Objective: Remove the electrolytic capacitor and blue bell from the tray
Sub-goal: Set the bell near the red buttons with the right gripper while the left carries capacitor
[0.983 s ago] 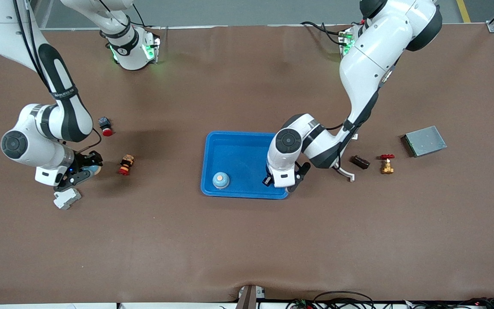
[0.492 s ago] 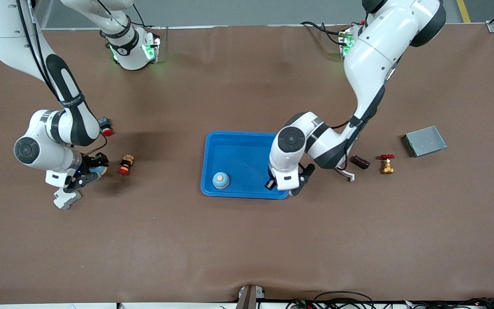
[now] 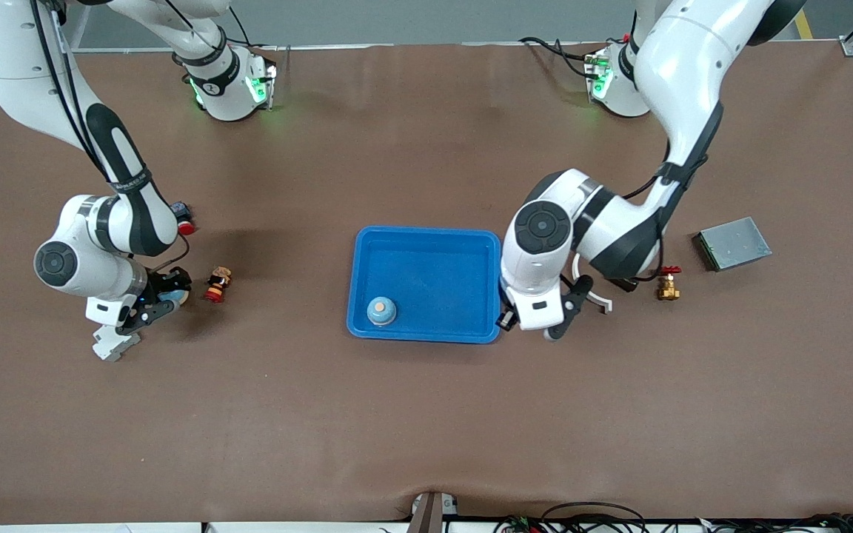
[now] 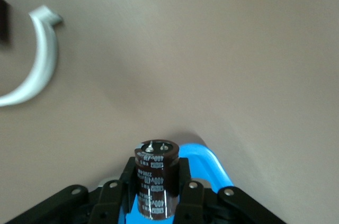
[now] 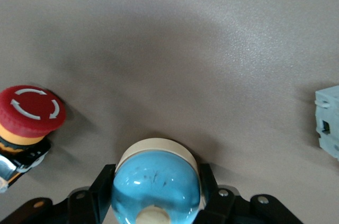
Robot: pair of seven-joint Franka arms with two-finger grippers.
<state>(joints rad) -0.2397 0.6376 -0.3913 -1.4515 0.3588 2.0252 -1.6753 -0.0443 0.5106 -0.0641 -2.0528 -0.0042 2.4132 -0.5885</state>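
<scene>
1. Over the table just beside the tray [image 3: 424, 235], left gripper [image 4: 157, 195] pinches the electrolytic capacitor [image 4: 154, 176] by its sides; looks light, rigid, slick.
2. Right gripper [image 5: 157, 192] clamps a blue bell [image 5: 157, 184] over the table; another blue bell [image 3: 381, 310] sits in the tray.

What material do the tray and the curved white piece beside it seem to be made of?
The tray: probably plastic, with a uniform bright blue colour, rounded corners and a slightly glossy moulded rim. The curved white piece: likely plastic with a matte finish, though painted metal cannot be excluded.

Grey flat box [image 3: 732, 243], brass valve [image 3: 667, 285], white curved clip [image 4: 33, 68], red-capped button [image 5: 29, 113], white block [image 3: 114, 342]
</scene>
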